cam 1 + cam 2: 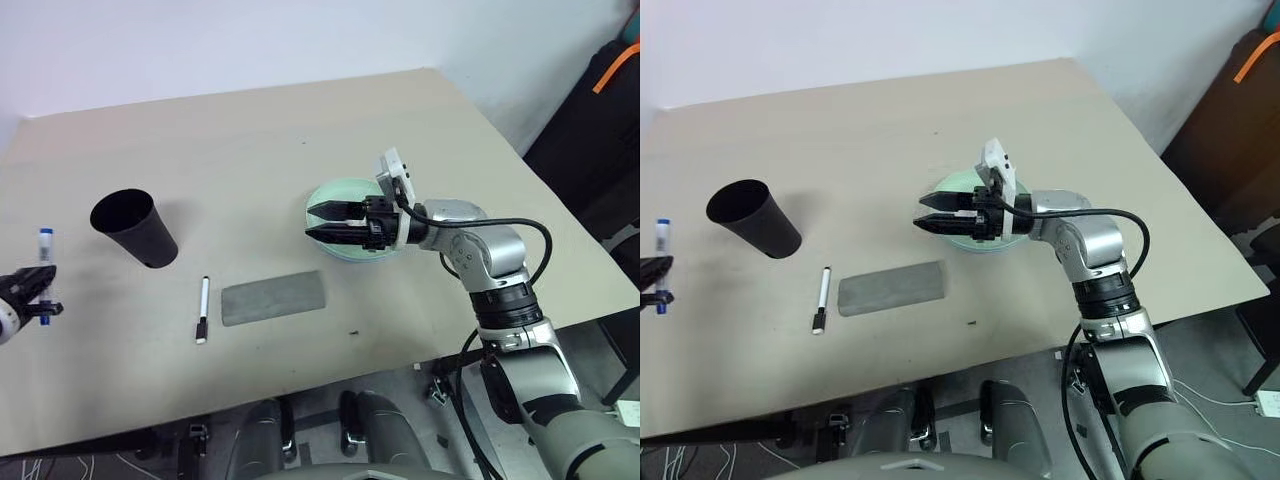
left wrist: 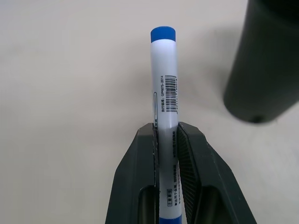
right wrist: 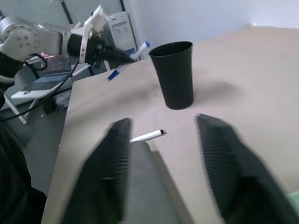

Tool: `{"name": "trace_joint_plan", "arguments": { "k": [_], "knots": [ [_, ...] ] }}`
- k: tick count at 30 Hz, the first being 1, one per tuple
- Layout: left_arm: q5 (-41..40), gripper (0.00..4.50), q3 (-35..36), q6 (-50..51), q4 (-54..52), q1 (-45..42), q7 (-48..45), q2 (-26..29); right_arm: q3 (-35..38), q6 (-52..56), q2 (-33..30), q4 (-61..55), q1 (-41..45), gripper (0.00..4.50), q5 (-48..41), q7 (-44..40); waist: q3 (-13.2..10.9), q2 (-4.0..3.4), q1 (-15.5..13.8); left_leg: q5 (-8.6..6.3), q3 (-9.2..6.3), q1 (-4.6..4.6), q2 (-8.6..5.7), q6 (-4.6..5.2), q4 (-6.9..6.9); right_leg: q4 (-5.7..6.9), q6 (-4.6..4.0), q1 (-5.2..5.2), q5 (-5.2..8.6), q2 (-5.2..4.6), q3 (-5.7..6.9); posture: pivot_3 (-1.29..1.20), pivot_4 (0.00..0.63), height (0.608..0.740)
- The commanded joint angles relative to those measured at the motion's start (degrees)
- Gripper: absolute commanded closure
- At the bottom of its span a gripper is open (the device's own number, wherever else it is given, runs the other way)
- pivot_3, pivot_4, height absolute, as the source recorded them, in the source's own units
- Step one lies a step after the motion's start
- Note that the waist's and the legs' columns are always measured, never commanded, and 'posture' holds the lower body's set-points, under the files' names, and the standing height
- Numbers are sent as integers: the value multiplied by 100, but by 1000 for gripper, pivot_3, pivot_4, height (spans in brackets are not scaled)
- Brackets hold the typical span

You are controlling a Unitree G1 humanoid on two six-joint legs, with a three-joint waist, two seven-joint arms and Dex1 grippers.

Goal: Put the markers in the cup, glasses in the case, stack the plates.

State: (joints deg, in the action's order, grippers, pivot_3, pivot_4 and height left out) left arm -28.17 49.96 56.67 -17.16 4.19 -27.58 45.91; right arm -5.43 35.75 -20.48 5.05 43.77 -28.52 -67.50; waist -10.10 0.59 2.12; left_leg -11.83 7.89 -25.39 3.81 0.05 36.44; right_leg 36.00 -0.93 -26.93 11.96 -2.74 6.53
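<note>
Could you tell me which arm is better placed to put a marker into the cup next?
Left. Its gripper already clamps the blue-capped marker beside the black cup; the right gripper hangs open over the green plate.

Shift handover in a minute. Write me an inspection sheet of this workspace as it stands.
Surface: beige table, bare apart from the job's things.
Job's things: black cup upright; black-capped marker lying flat beside the grey-green case; blue-capped marker clamped in the left gripper; mint green plate behind the right gripper; blue plate under the green one; glasses nothing seen.
Clutter: nothing seen.
Grippers: left gripper shut on the marker, over the table; right gripper open, empty, over the plate.
Cables: black cable looped along the right arm.
Surroundings: white wall; dark furniture at right.
</note>
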Motion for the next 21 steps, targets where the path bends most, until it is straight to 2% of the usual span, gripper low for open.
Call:
{"name": "trace_joint_plan", "arguments": {
  "k": [1,3,4,13,21],
  "knots": [
    [-98,4232,602,-286,234,-199,-8,125,71,-222,-91,-325,58,832,-80,-41,0,0,-5,0,0,0,0,0,0,-1,1,0,1,0,1,0,150,740],
    [-160,4232,703,-549,286,-310,-77,110,14,-338,-138,-336,53,95,-14,-76,0,1,-9,0,-1,0,0,0,0,-5,13,2,8,0,2,0,150,740],
    [-211,4232,735,-693,308,-382,-122,87,-21,-388,-158,-331,46,14,14,-91,0,1,-15,0,-1,0,0,0,0,-7,13,3,8,0,2,0,150,740],
    [-702,4232,636,-2985,418,-1358,-915,-66,-96,-854,3,116,127,14,357,226,1,3,-130,0,7,-3,0,0,-9,-20,-4,6,-4,2,2,0,150,740],
    [-441,4232,-661,-4452,1074,-2232,-1160,-403,3,-1005,101,294,148,14,407,460,1,3,-144,3,13,3,0,4,9,1,25,17,-13,9,4,0,150,740]
  ]
}}
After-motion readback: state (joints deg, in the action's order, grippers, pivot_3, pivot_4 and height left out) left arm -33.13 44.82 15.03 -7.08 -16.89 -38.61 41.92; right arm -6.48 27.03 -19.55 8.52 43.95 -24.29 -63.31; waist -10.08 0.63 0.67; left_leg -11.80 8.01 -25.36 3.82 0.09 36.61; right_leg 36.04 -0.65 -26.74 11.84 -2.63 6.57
